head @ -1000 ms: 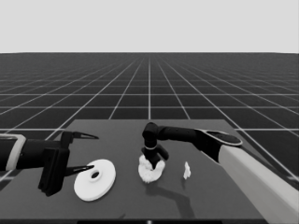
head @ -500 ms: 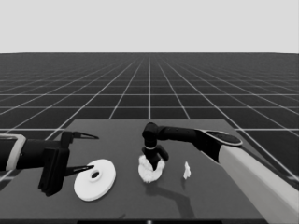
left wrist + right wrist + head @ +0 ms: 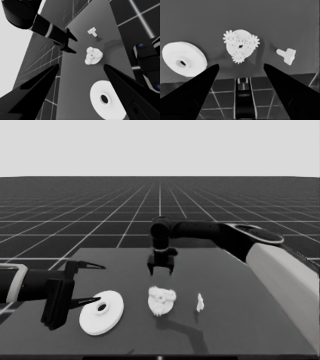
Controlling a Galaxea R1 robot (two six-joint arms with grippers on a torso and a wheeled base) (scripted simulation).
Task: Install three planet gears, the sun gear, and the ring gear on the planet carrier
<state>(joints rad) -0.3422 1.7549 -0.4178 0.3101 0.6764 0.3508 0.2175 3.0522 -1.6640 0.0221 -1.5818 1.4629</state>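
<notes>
my right claw (image 3: 161,270) hangs wide open and empty above the smaller round part (image 3: 161,301), which has three gears (image 3: 240,47) on it.

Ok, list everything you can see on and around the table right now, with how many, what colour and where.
Larger round part: one, white, lying on the table's left part, just beside the left gripper's fingers, not held.
Smaller round part: one, white, near the table's middle, below the right gripper.
Small toothed gears: white, seated on the smaller round part; three stand out around its rim, and a fourth in the middle cannot be made out for sure.
Thin white piece: one, white, lying alone to the right of the smaller round part.
Table: one, dark.
Left gripper: black, open, waiting over the table's left end.
Right gripper: black, open, empty, above the table behind the gears.
</notes>
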